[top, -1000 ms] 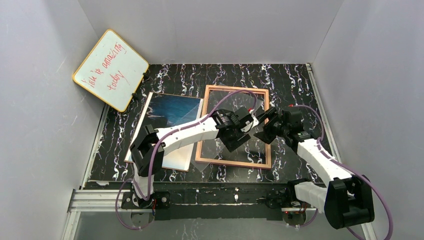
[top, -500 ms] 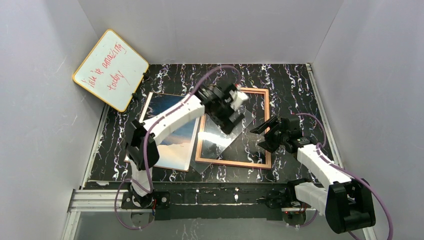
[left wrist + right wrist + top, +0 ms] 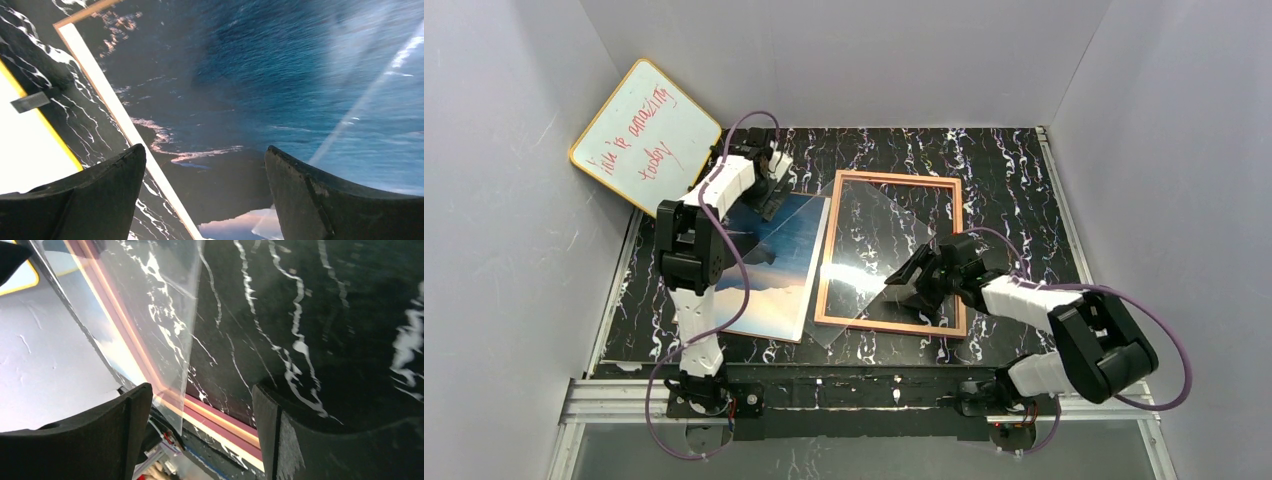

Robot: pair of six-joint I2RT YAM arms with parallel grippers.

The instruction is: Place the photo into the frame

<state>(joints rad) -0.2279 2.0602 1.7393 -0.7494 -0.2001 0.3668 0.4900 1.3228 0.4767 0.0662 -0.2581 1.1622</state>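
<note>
The photo (image 3: 776, 262) lies face up on the mat, left of the frame, and fills the left wrist view (image 3: 240, 75). My left gripper (image 3: 768, 188) hovers open and empty over the photo's far end (image 3: 205, 165). The frame (image 3: 956, 240) lies flat with its light rear side up. A clear pane (image 3: 864, 265) lies skewed across it, one corner past the near left rim. My right gripper (image 3: 906, 284) is open and empty, low over the frame's near part. In the right wrist view (image 3: 202, 400) the pane's edge (image 3: 167, 305) and the frame's rail (image 3: 222, 419) sit between the fingers.
A yellow-edged whiteboard (image 3: 645, 139) with red writing leans in the far left corner, close to my left gripper, and shows in the left wrist view (image 3: 22, 145). White walls close in three sides. The black marbled mat (image 3: 1014, 180) covers the table.
My left arm swung from over the frame to the far left, above the photo's far end. My right gripper moved from the frame's right rail down and left over its near part.
</note>
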